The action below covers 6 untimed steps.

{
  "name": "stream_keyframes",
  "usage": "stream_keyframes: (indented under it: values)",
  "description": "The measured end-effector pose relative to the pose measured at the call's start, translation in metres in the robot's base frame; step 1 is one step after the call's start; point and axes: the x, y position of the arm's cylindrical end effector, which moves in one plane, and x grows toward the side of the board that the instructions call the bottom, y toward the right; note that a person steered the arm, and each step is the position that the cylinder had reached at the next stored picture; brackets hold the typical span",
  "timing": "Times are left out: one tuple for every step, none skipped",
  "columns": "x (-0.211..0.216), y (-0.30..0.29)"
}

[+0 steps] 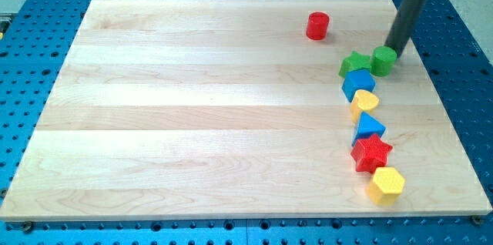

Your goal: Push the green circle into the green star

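The green circle (383,60) stands at the view's upper right of the wooden board. The green star (355,64) sits just to its left, and the two touch or nearly touch. My tip (396,53) is at the circle's right side, touching it or almost so; the dark rod rises from there to the view's top edge.
A column of blocks runs down from the green star: a blue block (358,84), a yellow heart (365,102), a blue triangle (369,128), a red star (371,152) and a yellow hexagon (386,184). A red cylinder (317,26) stands near the board's (192,106) top edge.
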Motion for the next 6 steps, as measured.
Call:
stream_keyframes:
  values:
    - [-0.015, 0.022]
    - [0.026, 0.004]
    - [0.034, -0.045]
    - [0.035, -0.058]
    - [0.048, 0.013]
    - [0.084, -0.034]
